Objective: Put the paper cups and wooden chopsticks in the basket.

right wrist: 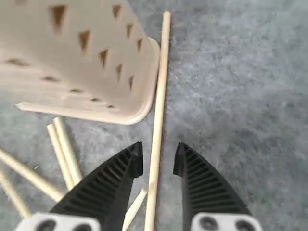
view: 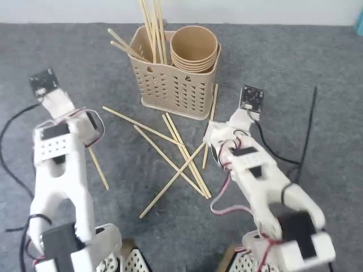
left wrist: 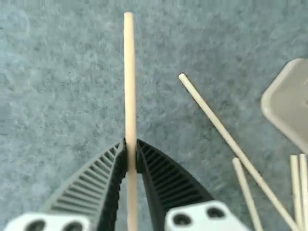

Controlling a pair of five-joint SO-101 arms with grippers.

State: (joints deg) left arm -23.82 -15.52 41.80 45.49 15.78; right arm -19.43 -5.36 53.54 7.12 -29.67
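While tight in left claw (left wrist: 131,143), pale round chopstick (left wrist: 128,72); right claw (right wrist: 158,152) agape, empty.

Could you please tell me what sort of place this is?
Probably a robotics practice bench: two small arms stand on a grey felt-covered table, with a staged basket and scattered chopsticks.

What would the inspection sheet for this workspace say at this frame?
Surface: grey carpet.
Job's things: paper cups stacked in the basket beside standing chopsticks; loose chopsticks scattered in front.
Clutter: nothing seen.
Tools: left tool shut on one chopstick; right tool open, astride another chopstick beside the basket.
Cables: black cables at both sides; red and white wires on the right arm.
Surroundings: pale wall.
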